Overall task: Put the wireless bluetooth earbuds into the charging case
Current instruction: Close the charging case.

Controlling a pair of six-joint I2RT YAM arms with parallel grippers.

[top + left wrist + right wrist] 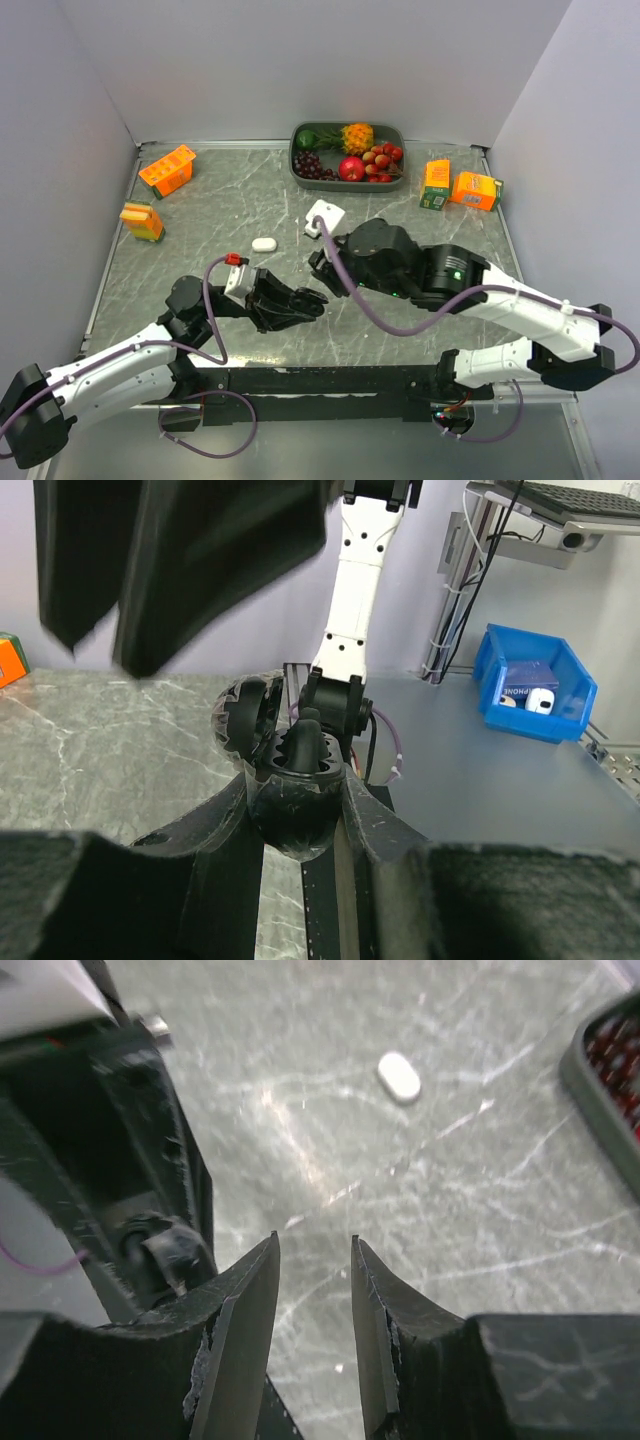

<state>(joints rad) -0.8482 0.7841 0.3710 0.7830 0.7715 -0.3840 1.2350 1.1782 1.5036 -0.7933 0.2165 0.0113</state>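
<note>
Black glossy pill-shaped charging case (295, 825) is sitting clamped between the fingers (215, 825) of the left gripper (300, 303), held above the grey marbled tabletop (420, 330) near its middle. In the left wrist view its hinged lid (243, 718) is standing open, tilted up and to the left, and the open well is facing upward, away from the palm. The case's long axis appears to be running along the fingers, though foreshortening is making this uncertain. Dark ribbed shapes are showing inside the well; whether a black earbud is seated there cannot be determined.

The right gripper (322, 263) is hovering just far and right of the left one, tips near each other but apart. In the right wrist view the right gripper (312, 1260) is showing a narrow gap between its fingers (240, 1310), with only tabletop visible through it.

A white pill-shaped plastic case (264, 244) is lying flat and closed on the table, far and left of both grippers, its long axis running left to right.

A dark grey oblong tray of mixed fruit (395, 135) is sitting at the far edge. Two orange cartons (167, 170) are lying far left and two more (476, 190) far right.
</note>
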